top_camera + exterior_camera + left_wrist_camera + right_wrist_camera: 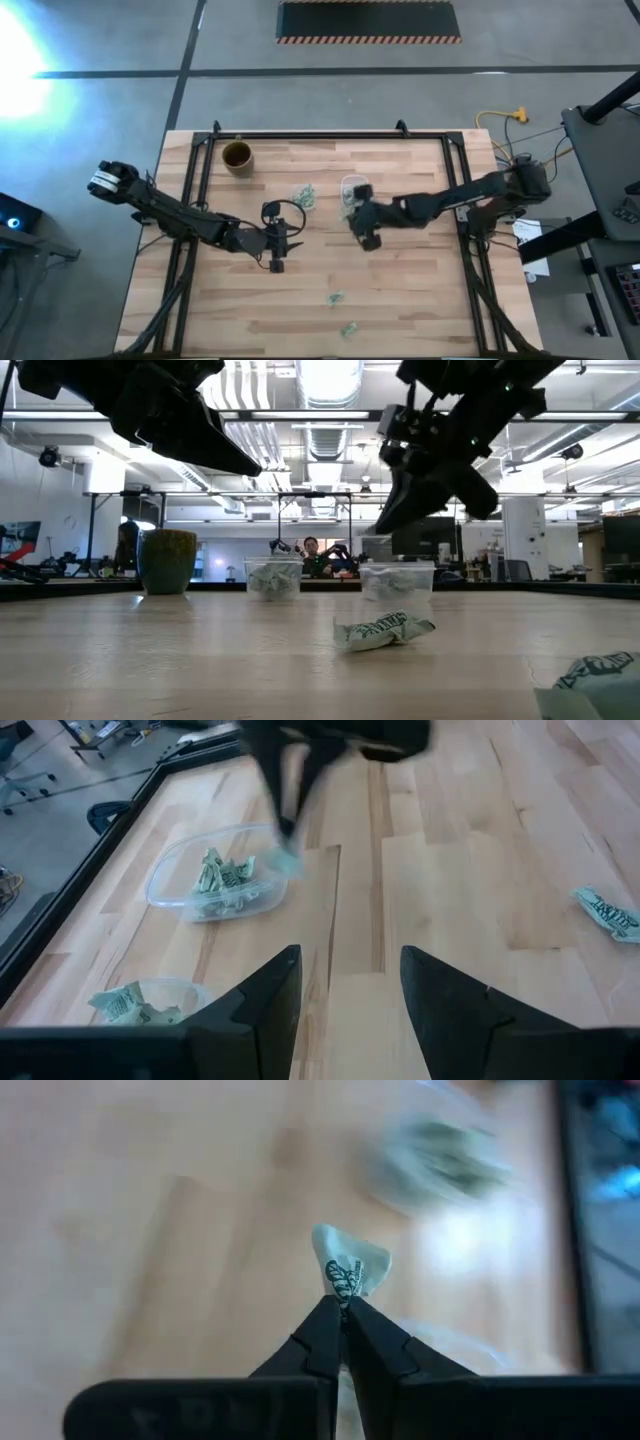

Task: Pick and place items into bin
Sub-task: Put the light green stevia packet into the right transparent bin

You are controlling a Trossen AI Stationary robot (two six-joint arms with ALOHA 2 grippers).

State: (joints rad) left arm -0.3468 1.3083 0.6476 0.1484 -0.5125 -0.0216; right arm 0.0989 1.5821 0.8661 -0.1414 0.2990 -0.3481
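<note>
The items are small crumpled green-and-white wrappers. Several lie in a clear tub (215, 880) and some in a second tub (140, 1005). Loose ones lie on the wood (608, 912), (335, 298), (348, 328), (382, 630). My right gripper (342, 1302) is shut on one wrapper and hovers just in front of the right tub (352, 188). My left gripper (350, 960) is open over bare wood at the table's middle left (277, 258), touching nothing. My right gripper pinches one wrapper by its upper edge (343, 1283) between the free ends of its two fingers. The rest of the piece (358, 1260) sticks out past the tips. In the left wrist view the fingers (283, 815) point down with the wrapper (288, 863) lifted clear of the table.
A brown round cup (237, 157) stands near the far left corner. The two tubs (272, 577), (398, 580) sit side by side at the table's middle far part. A black frame (330, 135) runs along the far and side edges. The near half holds only two loose wrappers.
</note>
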